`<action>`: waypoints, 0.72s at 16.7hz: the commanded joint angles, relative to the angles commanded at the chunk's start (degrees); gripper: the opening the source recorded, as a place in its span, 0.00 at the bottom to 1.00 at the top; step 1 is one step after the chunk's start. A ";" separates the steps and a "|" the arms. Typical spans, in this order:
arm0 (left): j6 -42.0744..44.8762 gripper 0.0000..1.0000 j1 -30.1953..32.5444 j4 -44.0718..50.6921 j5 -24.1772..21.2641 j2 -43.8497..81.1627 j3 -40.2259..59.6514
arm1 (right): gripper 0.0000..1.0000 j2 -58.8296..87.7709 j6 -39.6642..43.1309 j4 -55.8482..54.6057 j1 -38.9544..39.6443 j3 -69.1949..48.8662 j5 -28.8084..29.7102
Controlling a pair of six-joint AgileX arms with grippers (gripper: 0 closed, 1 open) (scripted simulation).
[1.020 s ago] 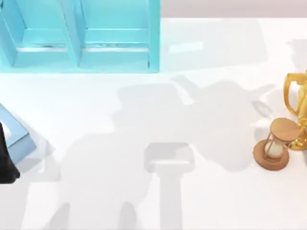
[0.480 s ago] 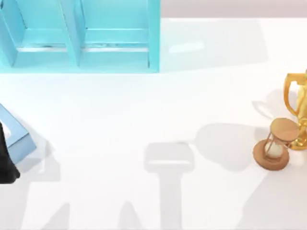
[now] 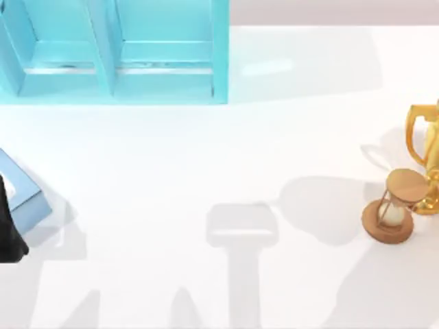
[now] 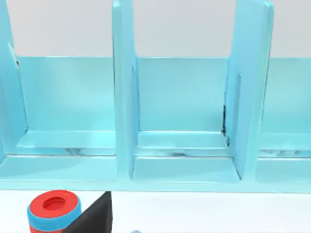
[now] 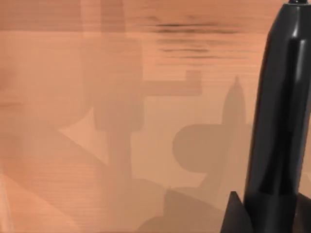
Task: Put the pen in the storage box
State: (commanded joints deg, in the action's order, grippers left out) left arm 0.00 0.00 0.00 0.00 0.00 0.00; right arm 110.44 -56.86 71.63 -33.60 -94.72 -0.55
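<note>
**A:** Where is the pen [image 5: 279, 121] found?

**B:** It is seen close against the right wrist camera, in front of a brown, wood-grained surface [image 5: 97, 97]. It is judged to be carried by the right arm rather than left lying on the table [image 3: 206, 157].

**A:** Is a grip confirmed?

**B:** That cannot be told. A dark wedge [image 5: 237, 216] is seen touching the pen's thick end, and it may belong to the right gripper. How far that gripper is opened is not shown. Nothing can be said of the left gripper's opening either.

**A:** How is the pen shaped?

**B:** A slim, glossy black barrel is shown, narrowing towards a small tip. Its long axis is pointed away from the wrist camera.

**A:** And the storage box [image 3: 164, 75]?

**B:** It is placed at the far left of the table. It is made of smooth, pale blue panels, divided by upright walls into open compartments. These are faced squarely by the left wrist camera, so the left arm is judged the nearer one. A red-and-blue roll [image 4: 54, 208] is seen just in front of the box.

**A:** So what is the coming move turned on?

**B:** The box lies well to the left of the pen's arm. A wooden hourglass [image 3: 394, 209] and a gold trophy [image 3: 425, 154] are set at the right, so a leftward carry is called for.
</note>
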 joint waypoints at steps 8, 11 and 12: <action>0.00 1.00 0.00 0.00 0.00 0.00 0.00 | 0.00 -0.91 -5.12 -10.22 7.05 10.18 0.27; 0.00 1.00 0.00 0.00 0.00 0.00 0.00 | 0.00 -1.38 -3.62 -12.46 3.50 13.72 -0.07; 0.00 1.00 0.00 0.00 0.00 0.00 0.00 | 0.00 -1.44 -3.21 -12.70 2.64 14.22 -0.11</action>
State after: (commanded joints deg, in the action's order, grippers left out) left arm 0.00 0.00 0.00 0.00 0.00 0.00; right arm 109.00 -60.07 58.92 -30.96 -80.50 -0.65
